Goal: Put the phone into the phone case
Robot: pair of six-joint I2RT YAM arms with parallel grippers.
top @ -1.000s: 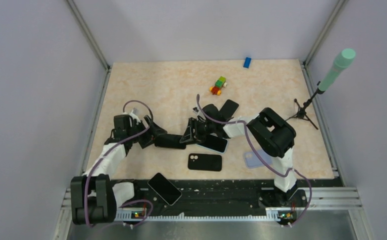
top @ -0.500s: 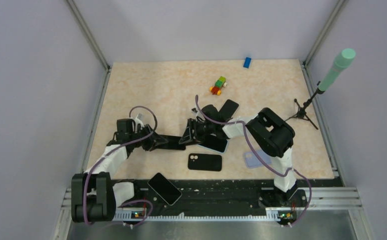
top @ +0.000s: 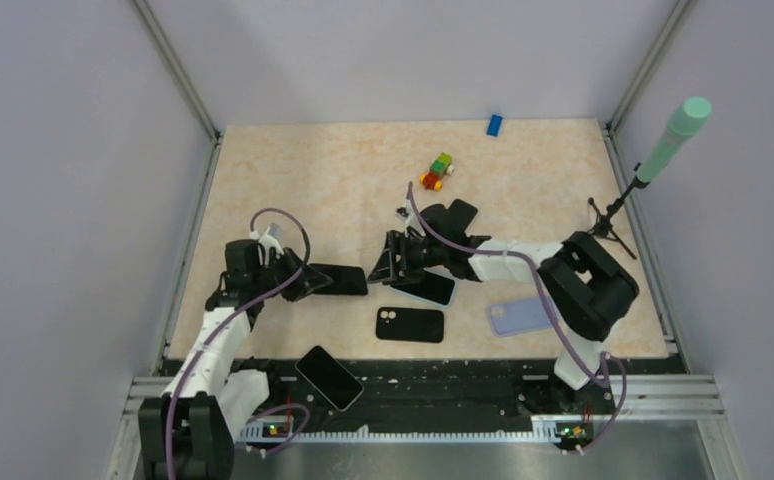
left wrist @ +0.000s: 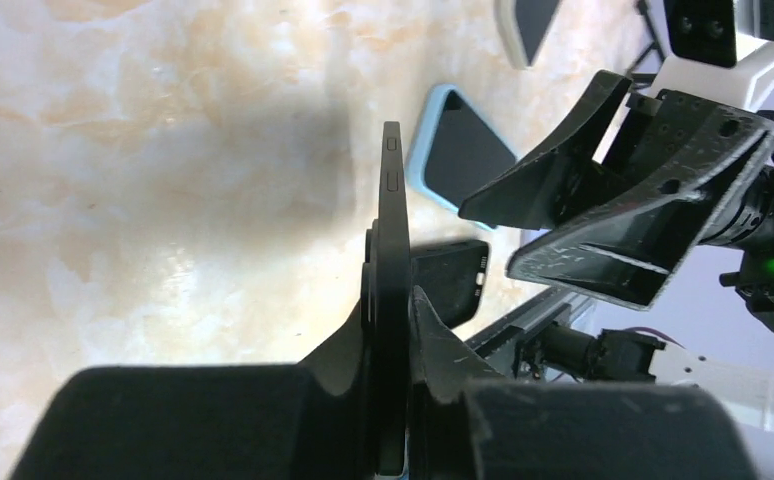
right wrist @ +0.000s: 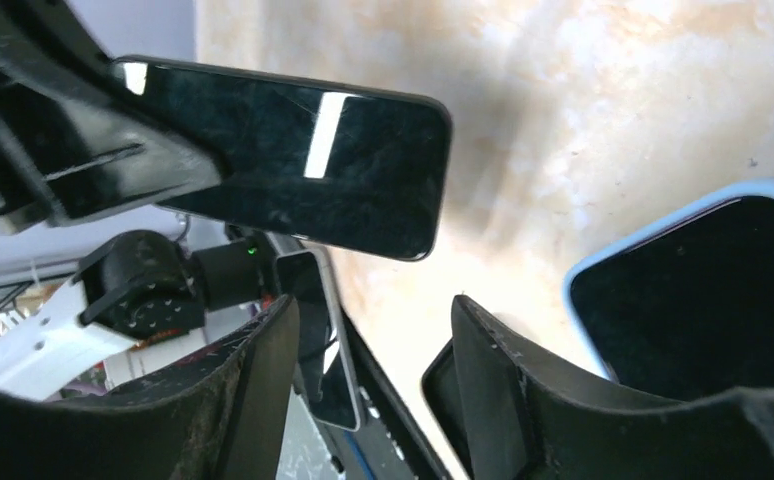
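My left gripper (top: 306, 281) is shut on the left end of a black phone (top: 339, 280), which it holds roughly flat above the table. In the left wrist view the phone (left wrist: 394, 200) stands edge-on between the jaws of the left gripper (left wrist: 393, 275). My right gripper (top: 391, 262) is open just right of the phone's free end, touching nothing. In the right wrist view the phone's glossy screen (right wrist: 303, 160) lies beyond the open right gripper (right wrist: 371, 310). An empty black phone case (top: 410, 324) lies flat nearer the front.
A phone in a light blue case (top: 426, 288) lies beside the right gripper. There is a lavender case (top: 518, 316) at the right, another black phone (top: 460, 213) behind the right arm and one (top: 329, 377) on the front rail. Toy blocks (top: 437, 171), a blue block (top: 494, 124) and a microphone stand (top: 613, 215) stand farther back.
The left gripper has shut on the phone's left end. The right gripper has opened wider and come away from the phone, and its elbow has swung right.
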